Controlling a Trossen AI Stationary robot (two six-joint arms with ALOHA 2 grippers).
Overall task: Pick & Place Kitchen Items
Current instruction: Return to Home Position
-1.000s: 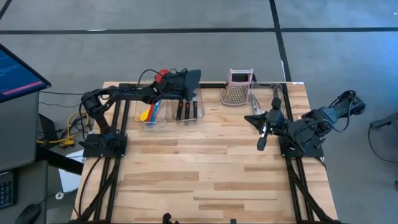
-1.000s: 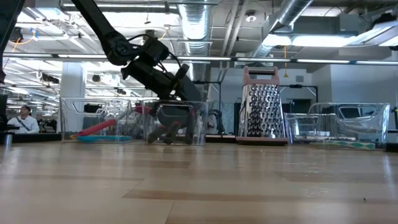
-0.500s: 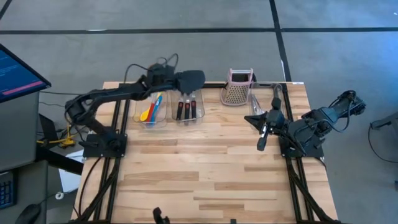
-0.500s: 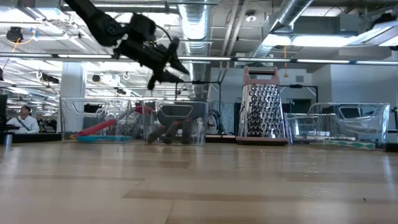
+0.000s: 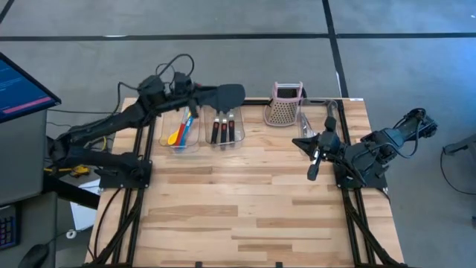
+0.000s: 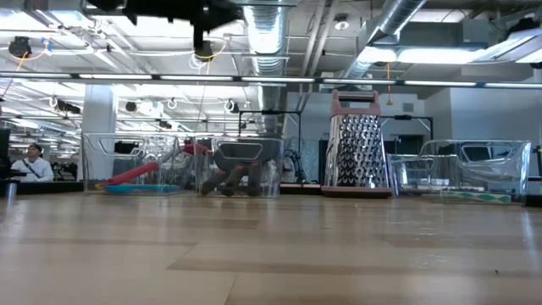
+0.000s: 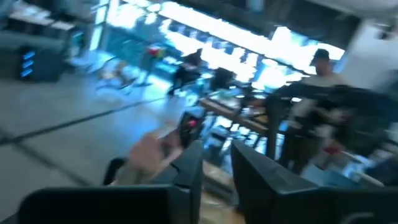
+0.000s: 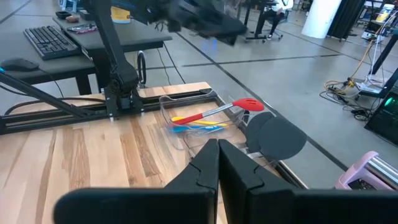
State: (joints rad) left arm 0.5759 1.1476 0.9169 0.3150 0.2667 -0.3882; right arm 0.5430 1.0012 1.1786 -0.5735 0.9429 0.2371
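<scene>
My left gripper [image 5: 202, 95] is high above the far left of the table. In its wrist view its fingers [image 7: 216, 163] stand a little apart with nothing between them. Below it a clear bin [image 5: 225, 141] holds black spatulas with black-red handles [image 5: 223, 131]. One wide black blade [image 5: 232, 94] leans out over the bin's far wall and also shows in the right wrist view [image 8: 277, 138]. The bin beside it holds the red spoon [image 8: 217, 111], the yellow spoon [image 5: 177, 136] and the blue spoon [image 5: 187, 122]. My right gripper [image 5: 314, 170] waits shut and empty at the table's right. Silver tongs [image 5: 331, 112] lie in the right bin.
A pink-topped metal box grater [image 5: 285, 104] stands at the far edge between the bins; it also shows in the low view [image 6: 356, 144]. My left arm [image 6: 169, 7] only shows at the low view's top edge. Bare wood [image 5: 245, 201] fills the table's middle and near part.
My left gripper has risen from just above the spatula bin and drawn back toward the table's left edge, tipping from pointing down to nearly level. The spatulas and the black blade have stayed in place in the bin.
</scene>
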